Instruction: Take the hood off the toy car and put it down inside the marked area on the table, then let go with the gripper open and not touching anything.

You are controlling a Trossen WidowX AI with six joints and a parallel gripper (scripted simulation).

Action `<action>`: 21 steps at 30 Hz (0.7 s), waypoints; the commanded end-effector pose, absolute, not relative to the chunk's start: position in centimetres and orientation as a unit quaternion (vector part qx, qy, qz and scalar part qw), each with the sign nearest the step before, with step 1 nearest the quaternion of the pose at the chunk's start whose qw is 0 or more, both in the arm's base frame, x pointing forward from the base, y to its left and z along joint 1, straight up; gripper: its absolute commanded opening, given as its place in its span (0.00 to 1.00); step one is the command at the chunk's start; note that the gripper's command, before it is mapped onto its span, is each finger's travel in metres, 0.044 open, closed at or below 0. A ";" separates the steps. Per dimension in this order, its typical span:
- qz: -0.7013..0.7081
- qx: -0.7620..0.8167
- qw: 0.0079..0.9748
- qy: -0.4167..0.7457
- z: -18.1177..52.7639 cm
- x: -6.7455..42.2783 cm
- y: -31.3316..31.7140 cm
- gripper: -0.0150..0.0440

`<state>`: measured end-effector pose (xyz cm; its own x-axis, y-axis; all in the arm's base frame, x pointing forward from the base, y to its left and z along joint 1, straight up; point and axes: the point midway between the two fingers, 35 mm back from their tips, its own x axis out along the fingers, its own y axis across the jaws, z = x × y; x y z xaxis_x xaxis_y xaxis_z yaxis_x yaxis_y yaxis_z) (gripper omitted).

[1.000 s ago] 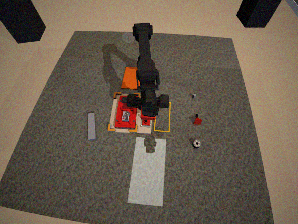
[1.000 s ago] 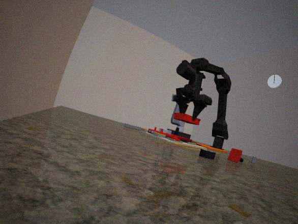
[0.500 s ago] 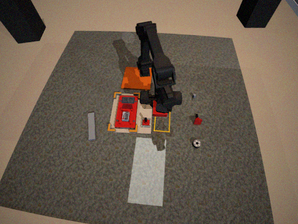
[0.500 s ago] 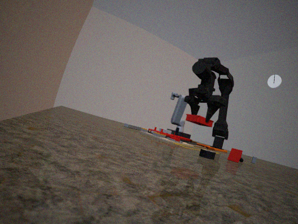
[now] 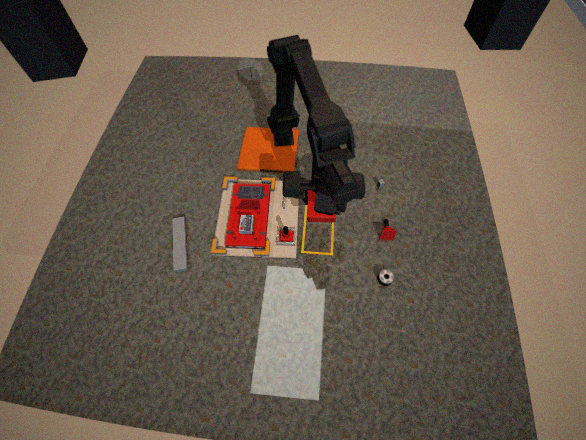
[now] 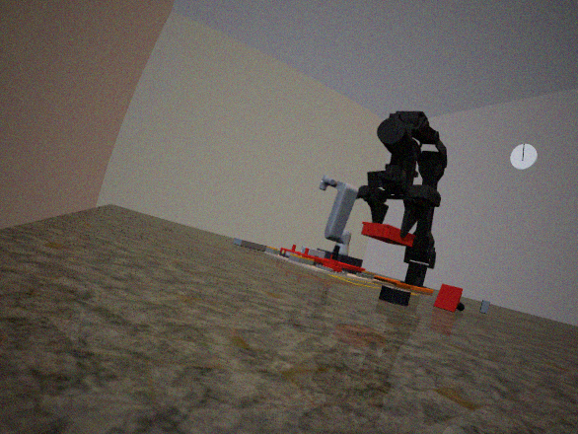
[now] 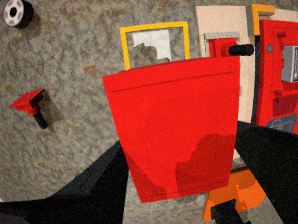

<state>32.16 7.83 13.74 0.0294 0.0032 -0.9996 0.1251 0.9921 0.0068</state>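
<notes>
The red hood (image 5: 321, 216) (image 6: 382, 232) (image 7: 175, 110) is off the car and in the air, slightly tilted in the exterior view. My gripper (image 6: 393, 229) (image 7: 177, 135) is shut on it, one finger on each side. In the top view the arm hides the fingertips and part of the hood. The marked area is a yellow outline (image 5: 317, 254) (image 7: 155, 26); the hood covers its rear part in the top view. The red toy car (image 5: 260, 235) (image 7: 268, 75) sits between orange corner brackets on a pale board (image 5: 287, 252), left of the outline.
A black lever (image 5: 286, 230) (image 7: 241, 49) stands on the board beside the outline. An orange plate (image 5: 250, 150) lies behind. To the right are a red block with a black peg (image 5: 388, 233) (image 6: 448, 297) and a wheel (image 5: 382, 280). A white sheet (image 5: 287, 340) and grey bar (image 5: 179, 245) also lie there.
</notes>
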 end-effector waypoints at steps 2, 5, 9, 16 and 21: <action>-0.044 0.047 0.715 0.696 13.4 32.2 7.8 0.25; -0.044 0.047 0.715 0.696 13.2 32.2 7.8 0.25; -0.044 0.047 0.715 0.696 12.9 32.2 7.8 0.25; -0.044 0.047 0.715 0.696 12.4 32.3 7.9 0.25; -0.044 0.047 0.715 0.696 12.0 32.3 7.9 0.25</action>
